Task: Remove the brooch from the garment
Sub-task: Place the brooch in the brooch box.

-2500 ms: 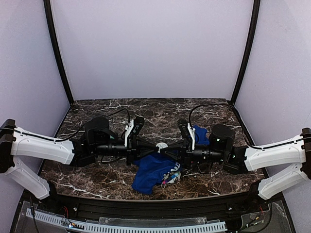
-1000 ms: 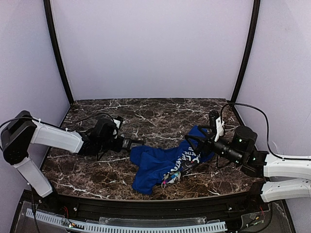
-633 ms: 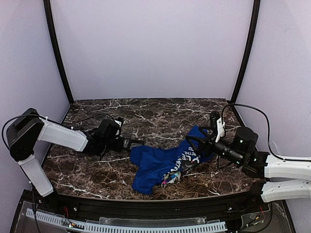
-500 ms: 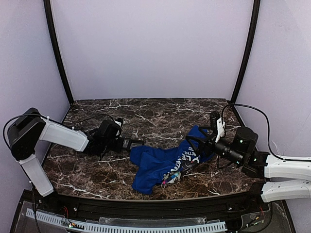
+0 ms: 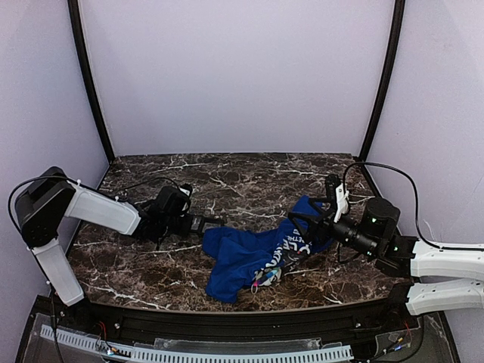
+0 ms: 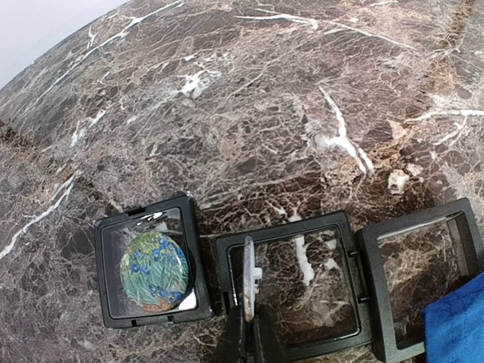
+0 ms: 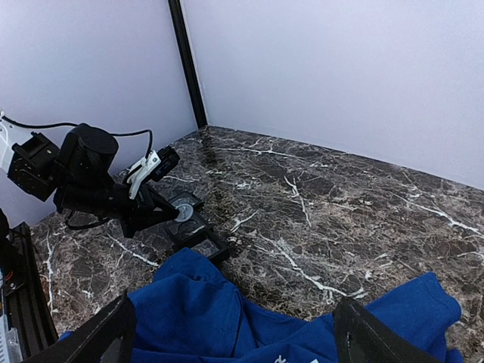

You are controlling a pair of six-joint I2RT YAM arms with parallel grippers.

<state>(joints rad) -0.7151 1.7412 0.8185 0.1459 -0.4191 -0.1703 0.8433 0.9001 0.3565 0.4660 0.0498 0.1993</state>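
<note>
My left gripper [image 6: 249, 311] is shut on the brooch [image 6: 248, 266], a thin round pin held edge-on with its white clasp facing right. It hangs just over the left side of the middle black tray [image 6: 287, 229]. In the top view the left gripper [image 5: 203, 222] reaches right, close to the garment's left edge. The garment [image 5: 238, 253] is a crumpled blue cloth with white lettering and a small multicoloured patch [image 5: 266, 276] at its front. My right gripper [image 7: 238, 340] stands wide open over the garment's [image 7: 197, 318] right part, with nothing between its fingers.
Three small black square trays lie in a row left of the cloth. The left tray [image 6: 102, 272] holds a round green, blue and yellow pin [image 6: 153, 270]. The right tray [image 6: 412, 221] touches the blue cloth [image 6: 457, 329]. Black posts and pale walls surround the marble table [image 5: 249, 181].
Earlier both grippers met over the garment's middle. Since then the left one has carried the brooch left to the trays and the right one has drawn back right. Over the last second hardly anything moved.
</note>
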